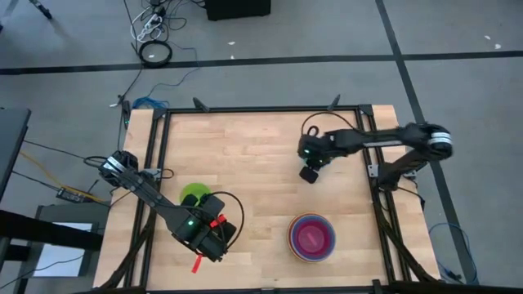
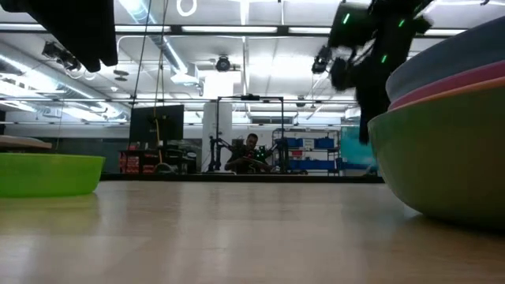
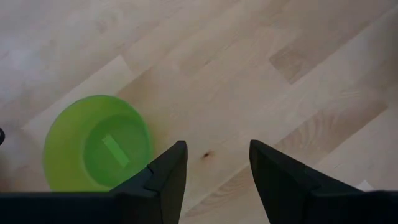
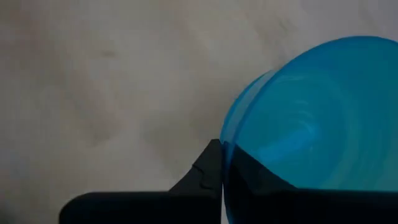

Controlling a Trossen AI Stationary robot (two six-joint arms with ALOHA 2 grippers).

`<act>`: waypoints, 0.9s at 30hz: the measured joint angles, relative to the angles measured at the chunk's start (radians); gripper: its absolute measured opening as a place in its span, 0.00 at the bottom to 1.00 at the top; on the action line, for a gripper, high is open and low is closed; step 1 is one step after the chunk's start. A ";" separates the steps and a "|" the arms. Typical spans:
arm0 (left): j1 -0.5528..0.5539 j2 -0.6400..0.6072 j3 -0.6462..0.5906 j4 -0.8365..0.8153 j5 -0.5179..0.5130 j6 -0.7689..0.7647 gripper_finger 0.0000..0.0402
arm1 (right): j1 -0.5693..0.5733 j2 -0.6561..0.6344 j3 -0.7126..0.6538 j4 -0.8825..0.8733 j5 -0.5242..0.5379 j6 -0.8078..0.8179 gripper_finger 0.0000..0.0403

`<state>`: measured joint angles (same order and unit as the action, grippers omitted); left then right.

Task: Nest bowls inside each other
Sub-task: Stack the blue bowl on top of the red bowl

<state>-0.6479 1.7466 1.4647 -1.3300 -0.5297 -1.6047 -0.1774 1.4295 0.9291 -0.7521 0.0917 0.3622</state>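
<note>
A cyan bowl (image 4: 317, 124) fills much of the right wrist view, with my right gripper (image 4: 222, 171) shut on it. In the high view that gripper (image 1: 309, 173) is over the table's far right and hides the bowl. A stack of nested bowls (image 1: 311, 237), magenta-red innermost and dull green (image 2: 442, 150) outermost, rests on its base near the front right. A lime green bowl (image 3: 96, 146) stands upright on the table at the front left. My left gripper (image 3: 217, 180) hovers open beside it, over bare wood. My right gripper pinches the cyan bowl's rim (image 4: 229, 140) between its two fingers, one on each side of the wall. The far finger (image 4: 255, 180) shows dark through the plastic. The fingers come from above, pointing steeply down. In the low view the bowl (image 2: 357, 154) hangs below them, seemingly clear of the table.
Bare wooden tabletop (image 1: 253, 155) lies between the two arms and across the far left. A black frame (image 1: 261, 110) runs round the table's edges. A red-tipped part (image 1: 198, 263) sticks out below the left arm at the front edge.
</note>
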 joint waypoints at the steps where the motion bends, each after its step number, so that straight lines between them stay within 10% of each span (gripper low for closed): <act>1: 0.000 0.000 0.000 -0.001 0.000 0.000 0.45 | 0.030 -0.044 0.000 -0.008 -0.012 0.019 0.00; 11: 0.003 0.000 0.000 0.001 -0.041 -0.001 0.45 | 0.503 -0.368 0.000 0.119 -0.173 0.350 0.00; 18: 0.007 0.000 0.000 0.001 -0.051 -0.001 0.45 | 0.791 -0.281 0.000 0.283 -0.039 0.495 0.00; 27: 0.007 0.000 0.000 0.003 -0.051 -0.004 0.45 | 0.852 -0.112 0.000 0.303 -0.043 0.615 0.06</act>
<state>-0.6411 1.7466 1.4643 -1.3270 -0.5804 -1.6089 0.6743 1.3179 0.9291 -0.4496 0.0482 0.9776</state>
